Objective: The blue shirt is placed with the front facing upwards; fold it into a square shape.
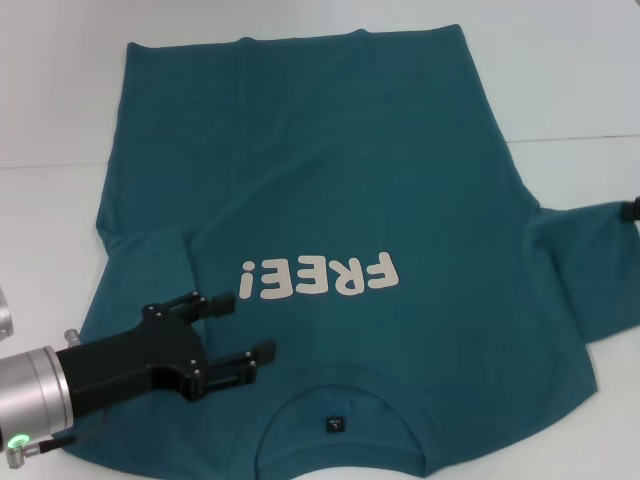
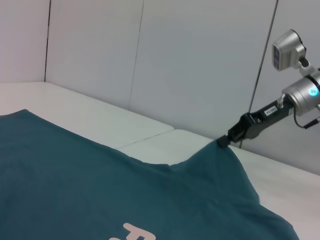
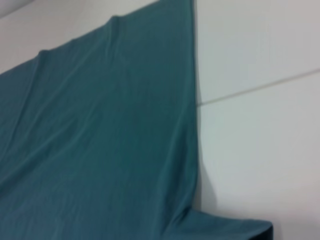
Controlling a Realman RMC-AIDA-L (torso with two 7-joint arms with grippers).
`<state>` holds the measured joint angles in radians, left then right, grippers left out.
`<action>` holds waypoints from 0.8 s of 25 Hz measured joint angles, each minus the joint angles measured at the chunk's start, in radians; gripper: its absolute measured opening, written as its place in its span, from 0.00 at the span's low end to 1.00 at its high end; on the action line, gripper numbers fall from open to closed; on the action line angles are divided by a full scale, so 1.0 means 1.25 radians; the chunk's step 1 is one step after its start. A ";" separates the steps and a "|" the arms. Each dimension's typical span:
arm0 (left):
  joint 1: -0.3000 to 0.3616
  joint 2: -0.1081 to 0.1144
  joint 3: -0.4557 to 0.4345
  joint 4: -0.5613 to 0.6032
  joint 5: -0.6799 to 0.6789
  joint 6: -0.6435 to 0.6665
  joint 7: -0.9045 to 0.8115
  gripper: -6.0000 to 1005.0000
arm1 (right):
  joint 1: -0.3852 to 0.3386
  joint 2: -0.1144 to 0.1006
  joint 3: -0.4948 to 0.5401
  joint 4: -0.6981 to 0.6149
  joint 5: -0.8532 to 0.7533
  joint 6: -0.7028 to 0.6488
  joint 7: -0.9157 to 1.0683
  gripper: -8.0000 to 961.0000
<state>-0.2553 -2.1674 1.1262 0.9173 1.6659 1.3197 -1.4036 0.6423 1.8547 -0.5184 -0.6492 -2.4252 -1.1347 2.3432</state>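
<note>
teal-blue short-sleeved cotton shirt [image 1: 330, 200] is lying front up across a white tabletop [image 1: 570, 80], its ribbed round neck with a small dark label [image 1: 335, 424] nearest the robot and its hem at the far side. off-white "free!" lettering [image 1: 317, 277] is showing on the chest, upside down in the head view. the sleeve on the robot's left is lying folded inward over the body of the shirt.

the black left gripper [image 1: 245, 328] is hovering over the shirt's left shoulder area, just beside the lettering, its jaws standing wide apart and holding nothing.

the right gripper [image 2: 223, 141] is sitting at the tip of the right sleeve, which is stretching outward toward the tabletop's right edge; in the left wrist view its jaws are pinched closed on the sleeve cloth, lifting it into a small peak. in the head view only a dark sliver of it is showing at the right border.

a thin seam [image 1: 575, 138] is crossing the tabletop.
</note>
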 joint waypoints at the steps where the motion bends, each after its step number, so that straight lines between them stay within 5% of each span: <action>1: 0.000 0.000 0.000 0.000 0.000 0.000 0.000 0.83 | 0.003 -0.001 0.000 -0.008 -0.004 -0.002 0.005 0.05; 20: -0.001 0.000 0.000 0.001 0.000 0.002 0.001 0.83 | 0.060 -0.001 -0.010 -0.069 -0.094 -0.036 0.043 0.06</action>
<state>-0.2564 -2.1675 1.1258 0.9189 1.6659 1.3219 -1.4022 0.7175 1.8535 -0.5311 -0.7357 -2.5431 -1.1800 2.3976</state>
